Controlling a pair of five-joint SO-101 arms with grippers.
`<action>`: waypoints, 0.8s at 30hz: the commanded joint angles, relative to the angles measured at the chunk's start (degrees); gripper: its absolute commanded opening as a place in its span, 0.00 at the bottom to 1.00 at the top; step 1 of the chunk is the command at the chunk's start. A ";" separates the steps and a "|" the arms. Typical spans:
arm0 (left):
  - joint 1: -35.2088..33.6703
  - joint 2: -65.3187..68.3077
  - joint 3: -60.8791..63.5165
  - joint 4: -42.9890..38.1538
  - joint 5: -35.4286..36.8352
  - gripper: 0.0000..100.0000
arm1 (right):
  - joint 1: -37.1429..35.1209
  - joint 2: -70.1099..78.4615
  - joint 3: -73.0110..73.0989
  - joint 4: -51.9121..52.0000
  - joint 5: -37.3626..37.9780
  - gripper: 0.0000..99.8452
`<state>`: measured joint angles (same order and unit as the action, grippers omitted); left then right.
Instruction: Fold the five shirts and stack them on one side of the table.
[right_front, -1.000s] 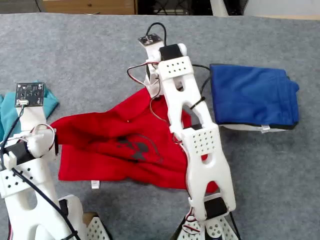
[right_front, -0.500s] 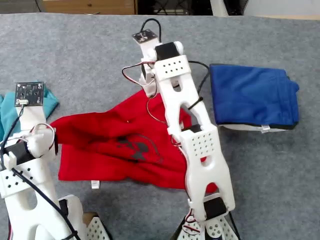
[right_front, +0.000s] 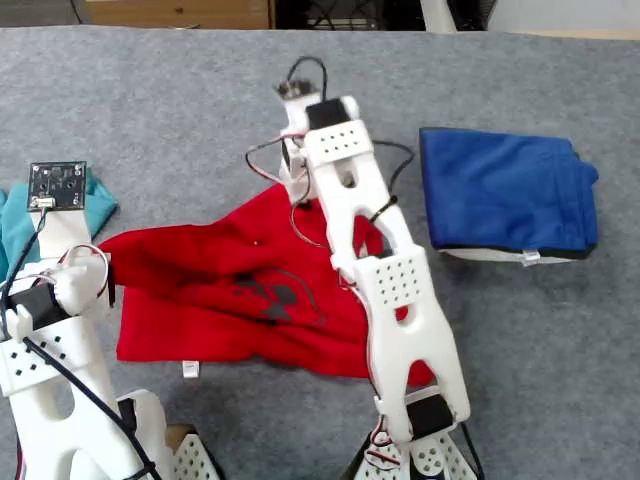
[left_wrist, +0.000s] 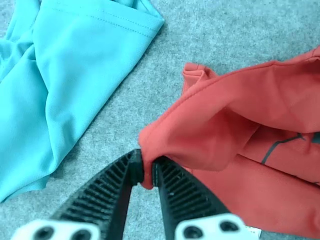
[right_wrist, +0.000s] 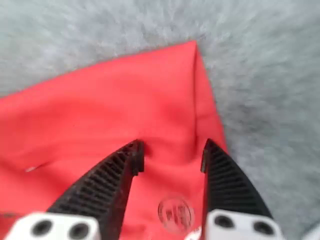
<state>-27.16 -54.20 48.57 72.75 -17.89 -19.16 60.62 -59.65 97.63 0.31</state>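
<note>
One red shirt (right_front: 230, 290) lay spread mid-table (right_front: 150, 100), my left gripper (left_wrist: 147, 172) was clamped on its edge near the teal shirt (left_wrist: 65, 75), my right gripper (right_wrist: 170, 157) hung with jaws apart over its far corner, folded blue shirt (right_front: 505, 190) sat well to the right.

right pincer (right_wrist: 172, 150): I read it as part open, over red cloth; contact, can't tell
red shirt (right_wrist: 100, 110): one corner lies flat, pointing away from the pincer
round print (right_wrist: 175, 212): on the shirt, between the two prongs
bench (right_wrist: 260, 75): grey felt past the corner
</note>
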 joint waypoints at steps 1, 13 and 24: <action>-0.31 -1.05 -0.57 -0.97 -0.44 0.03 | 0.44 1.63 -3.65 -0.44 -0.53 0.19; -0.31 -1.05 -0.40 -0.97 -0.44 0.03 | 0.53 3.38 -8.31 1.23 -0.53 0.18; -0.31 -1.05 -0.40 -0.53 -0.44 0.03 | 0.62 3.21 -8.40 1.58 3.08 0.04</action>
<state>-27.16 -54.20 48.57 72.75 -17.89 -18.99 64.75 -65.54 98.77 2.68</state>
